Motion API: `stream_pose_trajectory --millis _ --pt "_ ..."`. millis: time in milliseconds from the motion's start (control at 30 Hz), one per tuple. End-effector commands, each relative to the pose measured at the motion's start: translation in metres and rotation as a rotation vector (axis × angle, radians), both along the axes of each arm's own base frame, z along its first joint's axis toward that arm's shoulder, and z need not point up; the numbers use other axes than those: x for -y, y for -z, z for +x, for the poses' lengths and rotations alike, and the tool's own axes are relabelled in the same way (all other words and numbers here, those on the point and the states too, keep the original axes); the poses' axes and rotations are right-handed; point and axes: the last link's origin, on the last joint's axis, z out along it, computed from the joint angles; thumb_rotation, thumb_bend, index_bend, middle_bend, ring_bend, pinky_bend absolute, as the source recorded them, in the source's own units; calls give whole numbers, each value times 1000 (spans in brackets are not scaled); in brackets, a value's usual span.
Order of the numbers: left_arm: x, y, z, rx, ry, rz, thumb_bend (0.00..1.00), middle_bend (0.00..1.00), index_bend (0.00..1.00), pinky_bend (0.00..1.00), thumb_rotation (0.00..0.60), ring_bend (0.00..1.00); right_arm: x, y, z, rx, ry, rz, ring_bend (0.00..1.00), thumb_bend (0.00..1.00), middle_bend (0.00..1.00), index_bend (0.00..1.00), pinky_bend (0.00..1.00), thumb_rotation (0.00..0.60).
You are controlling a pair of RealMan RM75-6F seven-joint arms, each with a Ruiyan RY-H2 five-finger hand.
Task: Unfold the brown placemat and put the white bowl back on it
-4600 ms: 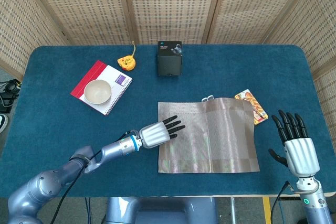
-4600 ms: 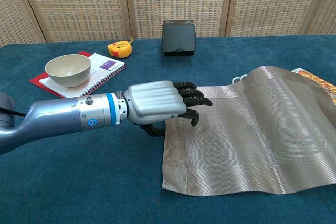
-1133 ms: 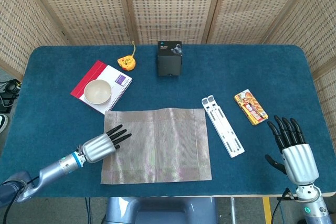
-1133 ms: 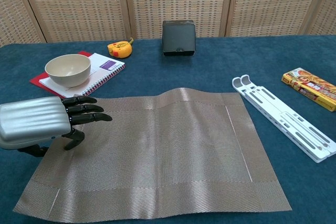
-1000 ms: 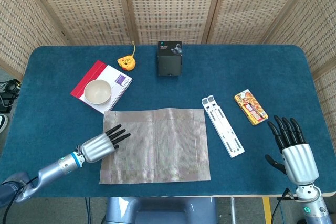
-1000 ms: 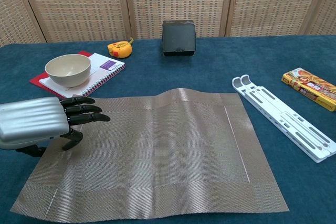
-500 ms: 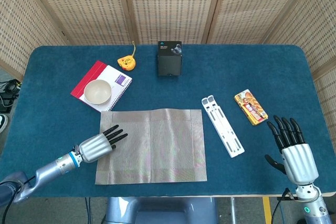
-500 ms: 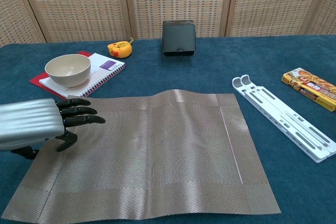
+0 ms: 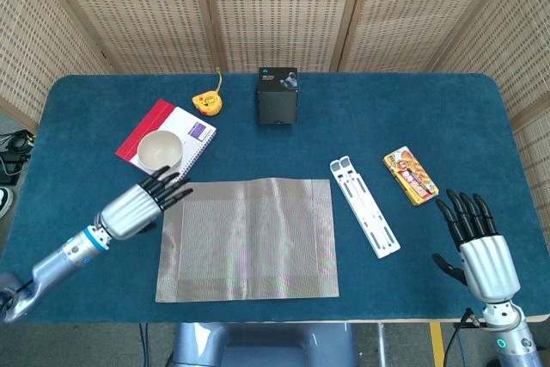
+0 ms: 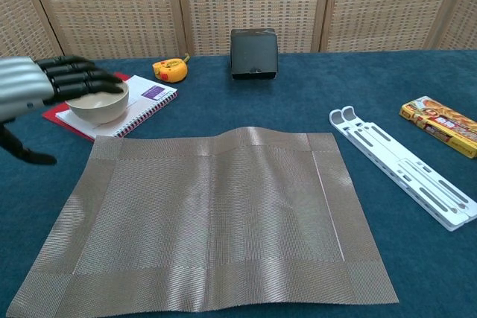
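The brown placemat (image 9: 247,238) (image 10: 209,221) lies unfolded and flat near the table's front edge. The white bowl (image 9: 160,150) (image 10: 98,102) stands upright on a red-edged notebook (image 9: 191,139) (image 10: 149,98) behind the mat's left corner. My left hand (image 9: 136,204) (image 10: 33,87) hovers open, fingers spread, just off the mat's left edge and close in front of the bowl, holding nothing. My right hand (image 9: 477,242) stays open at the front right, far from both, and shows only in the head view.
A black box (image 9: 278,95) (image 10: 253,53) and a yellow tape measure (image 9: 206,102) (image 10: 169,70) sit at the back. A white plastic stand (image 9: 365,206) (image 10: 402,167) and a snack pack (image 9: 411,174) (image 10: 441,124) lie right of the mat.
The mat was dragged leftward. In the last half second my left hand lifted off its left edge and rose toward the bowl.
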Motion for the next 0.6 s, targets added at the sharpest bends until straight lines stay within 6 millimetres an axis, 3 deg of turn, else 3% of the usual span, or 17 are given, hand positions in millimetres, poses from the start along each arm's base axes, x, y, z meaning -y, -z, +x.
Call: stream_pose_trajectory --millis 33,167,300,467,600 --pt "-24 -26 0 87 -90 79 0 0 0 0 600 0 0 0 0 -1 1 -1 0 0 0 0 0 600" --pt "-50 -40 -7 121 -200 169 0 0 7 0 600 0 1 1 -2 -5 8 2 0 0 0 0 0 600" --pt "-74 -40 -20 130 -340 200 0 0 157 0 600 0 2 2 -2 -8 8 3 0 0 0 0 0 600" --pt "-95 -17 -26 106 -465 167 0 0 259 0 600 0 3 4 -3 -16 14 9 0 0 0 0 0 600" --pt "-101 4 -24 68 -475 140 24 0 307 0 600 0 4 4 -4 -18 21 7 0 0 0 0 0 600"
